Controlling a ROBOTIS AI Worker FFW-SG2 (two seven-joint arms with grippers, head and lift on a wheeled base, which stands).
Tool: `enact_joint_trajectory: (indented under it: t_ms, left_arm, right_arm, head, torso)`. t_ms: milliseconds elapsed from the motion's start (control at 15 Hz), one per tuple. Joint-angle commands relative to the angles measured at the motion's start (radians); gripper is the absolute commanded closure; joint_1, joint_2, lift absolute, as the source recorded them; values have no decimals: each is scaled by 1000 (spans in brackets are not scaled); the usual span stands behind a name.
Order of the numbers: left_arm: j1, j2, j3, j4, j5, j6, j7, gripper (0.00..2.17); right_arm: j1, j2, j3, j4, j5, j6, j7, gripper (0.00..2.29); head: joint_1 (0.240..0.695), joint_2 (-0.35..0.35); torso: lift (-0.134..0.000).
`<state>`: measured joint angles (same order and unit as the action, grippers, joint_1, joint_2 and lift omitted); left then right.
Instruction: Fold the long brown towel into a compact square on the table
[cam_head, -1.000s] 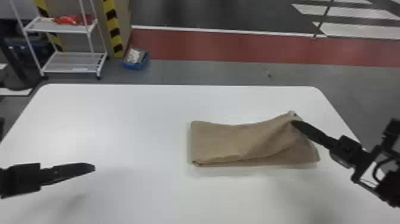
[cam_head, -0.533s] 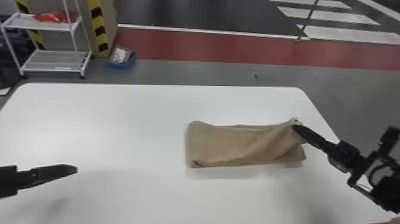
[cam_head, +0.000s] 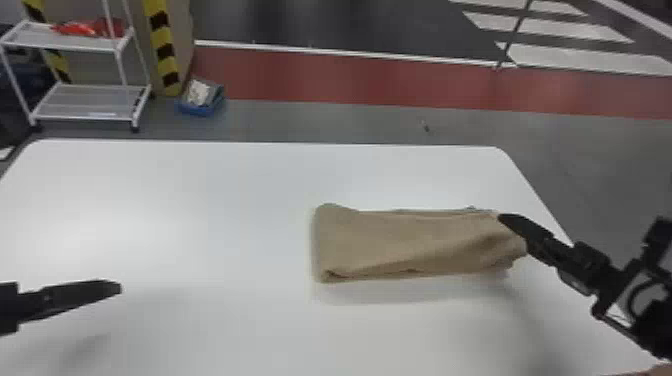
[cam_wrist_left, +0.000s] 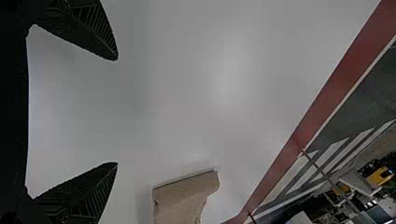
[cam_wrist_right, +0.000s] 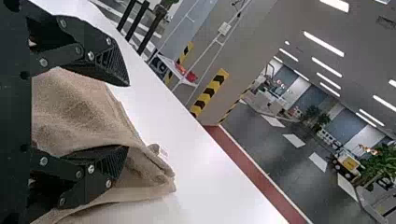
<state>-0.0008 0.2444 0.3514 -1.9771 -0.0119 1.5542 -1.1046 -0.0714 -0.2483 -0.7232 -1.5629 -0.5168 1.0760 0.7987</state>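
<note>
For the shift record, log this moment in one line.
towel: folded oblong on table | right gripper: at towel's right end, jaws open | left gripper: left of towel, jaws open

Workshop-like hall, hazard-striped pillar (cam_head: 164, 50), red floor lane (cam_head: 350, 77), ceiling lights (cam_wrist_right: 323, 44)

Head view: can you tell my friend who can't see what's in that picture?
A brown towel, folded into a rough rectangle, lies on a white table, with the robot's right gripper at its right end. The left gripper is over the table's left side, away from the towel. A white cart stands behind.
</note>
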Motion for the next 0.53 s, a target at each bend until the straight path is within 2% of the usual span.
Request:
enact_joint_trajectory:
  t_ms: [0,467]
  left_arm:
    - [2,-1,-3,6,1,-12,0,80]
    - [11,6,9,17,4,-39,-6,80]
  right_arm:
    - [12,-17,-1,1,17,0,0,80]
    - [13,-68,16,0,80,37,2,110]
  head:
    - [695,-185]
    - [695,-211]
  torso:
    - [-124]
    - [-124]
